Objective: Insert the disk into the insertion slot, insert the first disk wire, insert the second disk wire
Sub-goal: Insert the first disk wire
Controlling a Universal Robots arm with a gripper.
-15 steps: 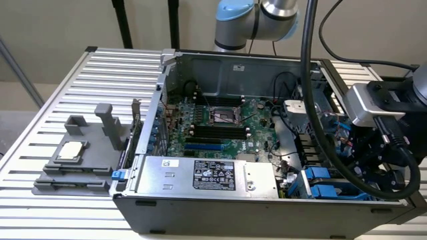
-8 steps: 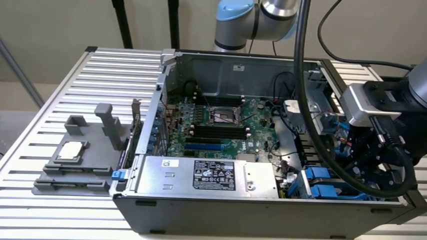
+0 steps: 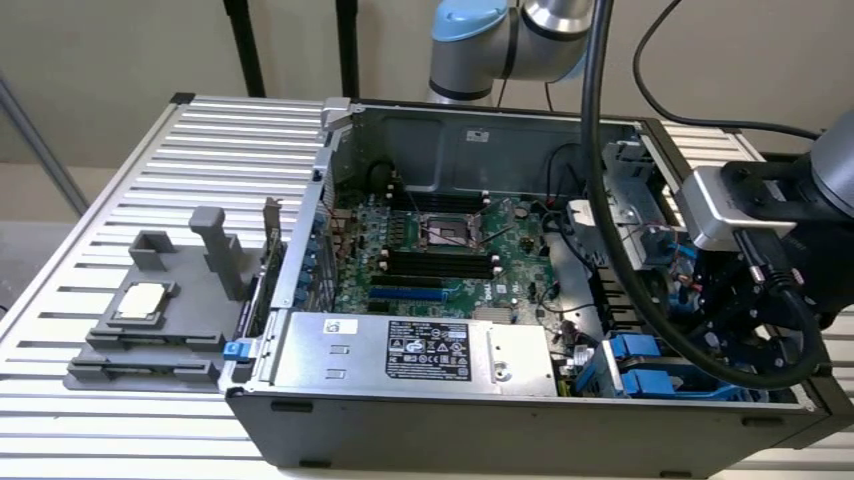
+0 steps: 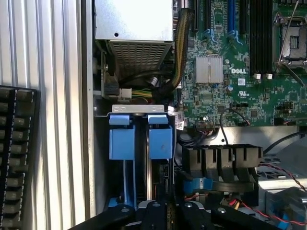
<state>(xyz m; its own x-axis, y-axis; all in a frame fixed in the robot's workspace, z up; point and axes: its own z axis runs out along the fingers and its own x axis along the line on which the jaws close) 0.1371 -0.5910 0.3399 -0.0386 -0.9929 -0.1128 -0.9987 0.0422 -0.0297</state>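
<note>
disk (image 4: 160,143) was already down in the insertion slot (image 4: 139,108), lower right of the exterior frame. it stood on edge in its blue frame, the one of two nearer the motherboard (image 4: 230,96), tab level with the neighbour carrier (image 4: 122,143). key relation: the long axis ran from the gripper (image 4: 170,212) straight toward the power supply (image 4: 133,21). so the disk lay dead ahead of the gripper, with its connector end nearest, just beside it. a loose blue-plugged cable (image 4: 194,184) sat on the motherboard side of that end, near the gripper. view of the gripper itself was poor: couldn't tell how wide it stood, whether it had hold of anything, or whether it touched the disk.
</note>
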